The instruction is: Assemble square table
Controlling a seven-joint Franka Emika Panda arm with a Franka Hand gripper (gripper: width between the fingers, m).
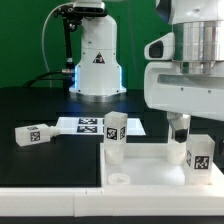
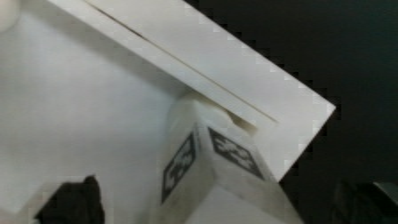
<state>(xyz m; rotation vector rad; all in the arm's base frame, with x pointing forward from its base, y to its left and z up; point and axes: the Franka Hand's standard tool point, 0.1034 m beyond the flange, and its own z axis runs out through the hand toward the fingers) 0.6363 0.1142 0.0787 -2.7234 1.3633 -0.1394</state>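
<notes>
On the exterior view's left, one loose leg (image 1: 33,134) lies on its side on the black counter (image 1: 30,105), long axis level and running roughly along the view's width, tags showing on its faces. It looks like a light, stiff plastic block with smooth sides that could slip. The best hold is probably across two flat opposite faces near the middle.

Further right, the marker board (image 1: 88,124) lies flat on the counter. Just beside it a second leg (image 1: 114,135) stands upright at the far rim of the top (image 1: 150,172), long axis vertical, one tag facing the camera. Whether it sits in a socket or only leans against the rim cannot be told.

The top lies flat at the front of the counter, raised rim up, with a round socket (image 1: 119,178) open near its left corner. It appears broad, rigid and awkward to lift with a narrow claw, so pushing or gripping its rim seems the likelier way to move it.

At the right, a third leg (image 1: 199,156) stands upright in the top's front right corner, axis vertical. The claw (image 1: 180,128) hangs just above and beside it. The wrist view shows this leg (image 2: 210,160) close against the corner, with one dark fingertip (image 2: 71,203) off to the side and clear of it, so the claw looks apart and holds nothing.
</notes>
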